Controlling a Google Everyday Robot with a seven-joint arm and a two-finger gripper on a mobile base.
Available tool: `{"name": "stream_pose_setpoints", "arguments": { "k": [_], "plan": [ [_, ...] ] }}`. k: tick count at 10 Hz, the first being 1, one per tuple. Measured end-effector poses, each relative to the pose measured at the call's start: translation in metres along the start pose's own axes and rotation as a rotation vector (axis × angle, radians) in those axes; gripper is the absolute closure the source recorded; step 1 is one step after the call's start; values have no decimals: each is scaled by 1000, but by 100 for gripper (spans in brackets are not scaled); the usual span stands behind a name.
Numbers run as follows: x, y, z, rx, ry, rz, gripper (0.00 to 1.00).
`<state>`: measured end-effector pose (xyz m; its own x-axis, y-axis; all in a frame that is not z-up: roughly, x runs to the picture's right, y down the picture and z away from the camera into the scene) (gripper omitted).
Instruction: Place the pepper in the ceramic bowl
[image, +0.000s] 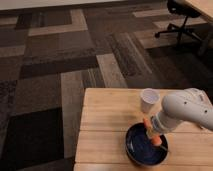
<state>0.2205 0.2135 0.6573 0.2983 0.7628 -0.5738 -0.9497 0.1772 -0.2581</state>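
One pincer (153, 131), bowl (134, 148), cup (149, 100).

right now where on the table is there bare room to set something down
Bare wood runs along the table's left side, from the far edge to the near one, left of the white paper cup and ceramic bowl. It is crowded on the right: the hand hangs over the bowl with the pepper.

a light wooden slatted surface (107, 117) stands on patterned brown and grey carpet (60, 65). on it rest a dark navy ceramic bowl (137, 150) near the front edge and a small white paper cup (149, 100) behind it. the gripper (152, 134) hangs over the bowl.
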Motion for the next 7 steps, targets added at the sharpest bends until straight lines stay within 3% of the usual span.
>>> {"name": "stream_pose_setpoints", "arguments": {
  "k": [1, 3, 4, 7],
  "plan": [
    [0, 0, 0, 0, 0, 0, 55],
    [0, 0, 0, 0, 0, 0, 27],
    [0, 0, 0, 0, 0, 0, 21],
    [1, 0, 1, -1, 2, 0, 20]
  ]
}}
